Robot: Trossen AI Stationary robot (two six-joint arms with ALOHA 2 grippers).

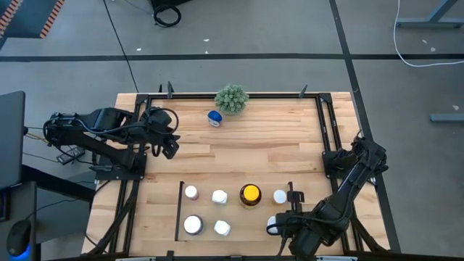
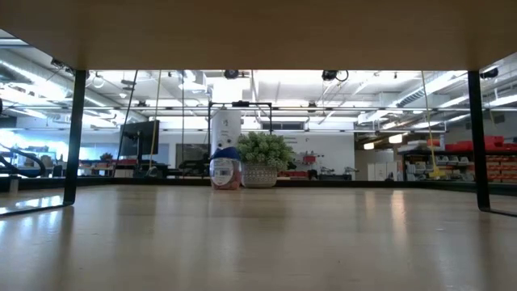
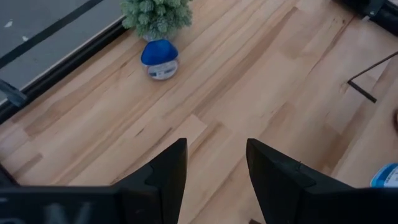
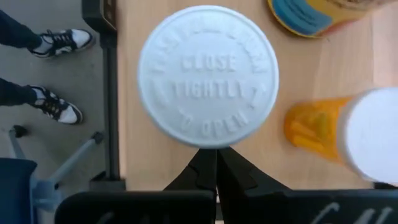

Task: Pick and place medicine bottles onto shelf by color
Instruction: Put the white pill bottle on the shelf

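Several bottles stand in the shelf bay (image 1: pixel 180 210) at the table's near edge: white-capped ones (image 1: pixel 219 196) and a larger amber one with a yellow cap (image 1: pixel 250 194). A blue bottle (image 1: pixel 214 118) stands at the far side beside the green plant ball (image 1: pixel 231 99); it also shows in the left wrist view (image 3: pixel 159 59) and the low view (image 2: pixel 225 166). My right gripper (image 1: pixel 280 226) is shut at the bay's right end, right by a white-capped bottle (image 4: pixel 208 74). My left gripper (image 3: pixel 214 168) is open and empty above the table's left part (image 1: pixel 170 143). My right gripper's shut fingertips (image 4: pixel 214 158) reach level up to the white-capped bottle, under the rim of its cap (image 4: pixel 208 140). The cap hides their ends, so I cannot tell whether they touch the bottle. The bottle stands upright on the shelf.
An amber bottle with a white cap (image 4: pixel 348 130) and the large amber bottle (image 4: pixel 317 12) stand close to my right gripper. Black frame rails (image 1: pixel 326 123) run along the table's sides. A person's shoes (image 4: pixel 56 43) show on the floor beyond the near edge. Bare wood (image 1: pixel 254 145) lies mid-table.
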